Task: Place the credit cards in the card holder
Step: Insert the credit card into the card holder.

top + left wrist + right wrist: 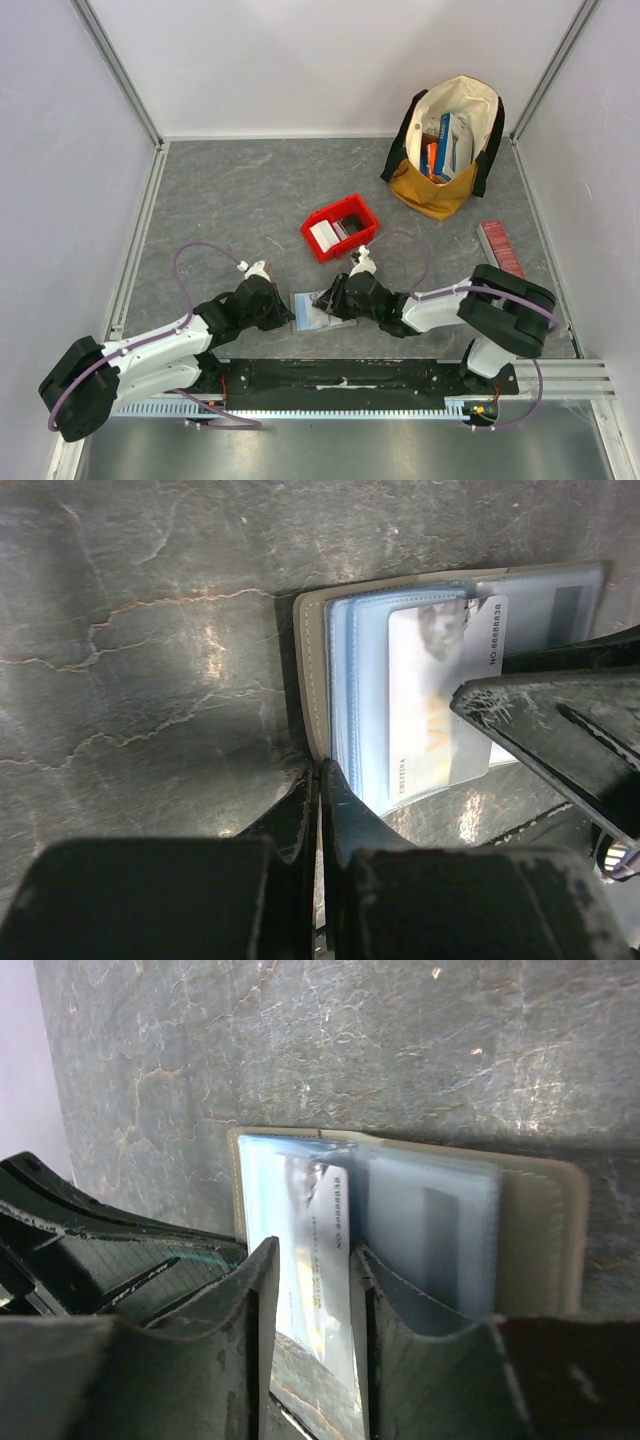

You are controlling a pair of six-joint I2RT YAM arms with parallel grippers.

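Grey-olive card holder (322, 310): lies open and flat on the marbled grey table (230, 200), between the two claws, clear sleeves up. White credit card (440, 700): partly inside a sleeve, one end sticking out.
Left gripper (320, 775): fingers pressed together on the holder's cover edge, at its corner.
Right gripper (310, 1250): fingers spread slightly, one on either side of the card's protruding end, neither clamped on it.
Red bin (365, 215): farther back, apart from the holder.
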